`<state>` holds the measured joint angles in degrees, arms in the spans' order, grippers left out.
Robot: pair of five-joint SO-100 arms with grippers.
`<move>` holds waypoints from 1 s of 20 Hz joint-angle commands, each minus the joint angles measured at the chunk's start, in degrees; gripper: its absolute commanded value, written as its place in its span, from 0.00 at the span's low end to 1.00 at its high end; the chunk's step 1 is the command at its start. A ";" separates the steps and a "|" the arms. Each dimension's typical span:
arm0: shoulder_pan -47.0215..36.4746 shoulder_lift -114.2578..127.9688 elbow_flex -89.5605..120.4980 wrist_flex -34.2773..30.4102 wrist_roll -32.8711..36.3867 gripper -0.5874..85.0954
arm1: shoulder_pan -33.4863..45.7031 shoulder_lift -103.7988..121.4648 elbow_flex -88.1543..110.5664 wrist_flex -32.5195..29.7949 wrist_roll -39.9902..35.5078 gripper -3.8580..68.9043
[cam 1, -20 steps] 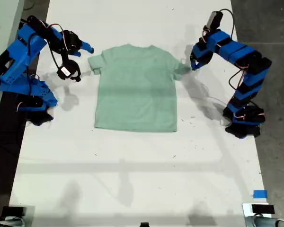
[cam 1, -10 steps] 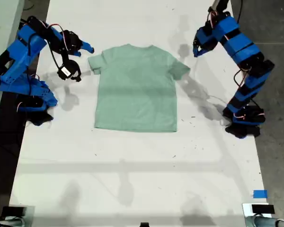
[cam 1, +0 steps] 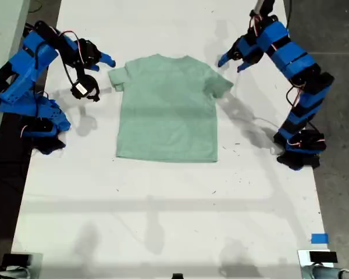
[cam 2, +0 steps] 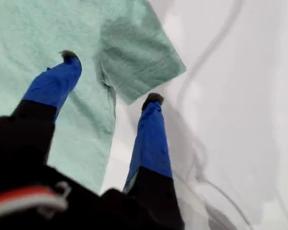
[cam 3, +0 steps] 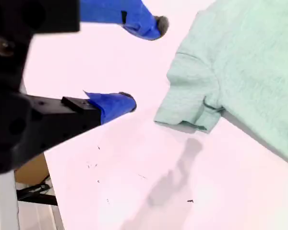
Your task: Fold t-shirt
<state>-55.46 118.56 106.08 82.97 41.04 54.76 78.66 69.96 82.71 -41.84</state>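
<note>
The pale mint-green t-shirt [cam 1: 167,107] lies flat on the white table [cam 1: 163,203], collar toward the far edge. My first gripper [cam 1: 231,63] is on the arm at the exterior view's right. It hovers open over the shirt's sleeve [cam 2: 139,62], which lies flat between and beyond its blue fingers [cam 2: 53,84], and it holds nothing. My second gripper [cam 1: 102,75], on the arm at the exterior view's left, is open beside the other sleeve [cam 3: 189,103]. That sleeve is slightly doubled at its hem. This gripper [cam 3: 145,63] is not touching the cloth.
A blue tape marker [cam 1: 319,238] and a small device [cam 1: 317,257] sit near the table's front corner at the exterior view's right. Both arm bases [cam 1: 299,148] [cam 1: 43,125] stand at the table's sides. Bare white table stretches in front of the shirt.
My first gripper rose from the sleeve at the exterior view's right, shifted toward the far edge and opened. The sleeve now lies flat. My second gripper has not moved.
</note>
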 commanded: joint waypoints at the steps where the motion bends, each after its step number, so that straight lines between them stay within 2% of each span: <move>1: -0.62 1.76 0.26 -0.97 0.44 0.30 | -0.97 -2.72 -1.41 -4.57 -1.67 0.48; 6: -1.85 2.81 1.76 -1.05 1.05 0.30 | -0.88 -10.20 3.69 -13.27 -2.46 0.48; 10: -2.02 2.90 2.37 -1.41 1.23 0.30 | -0.62 -14.33 6.59 -16.61 -2.46 0.45; 11: -2.02 2.90 2.55 -1.67 1.23 0.30 | -0.53 -15.29 6.68 -17.05 -2.55 0.36; 12: -2.02 2.90 2.64 -1.76 1.23 0.30 | -0.35 -16.17 6.59 -17.14 -2.11 0.19; 13: -1.93 2.72 2.64 -1.85 1.23 0.30 | 0.00 -16.88 6.24 -17.31 -1.23 0.11; 16: -1.85 2.72 2.81 -1.93 1.23 0.30 | 0.18 -17.84 4.66 -16.17 0.26 0.04; 20: -1.85 2.64 2.90 -2.20 1.23 0.30 | -0.44 -17.31 2.02 -13.45 -0.53 0.04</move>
<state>-56.69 120.06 109.42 81.65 42.10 54.23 60.73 73.56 67.15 -42.19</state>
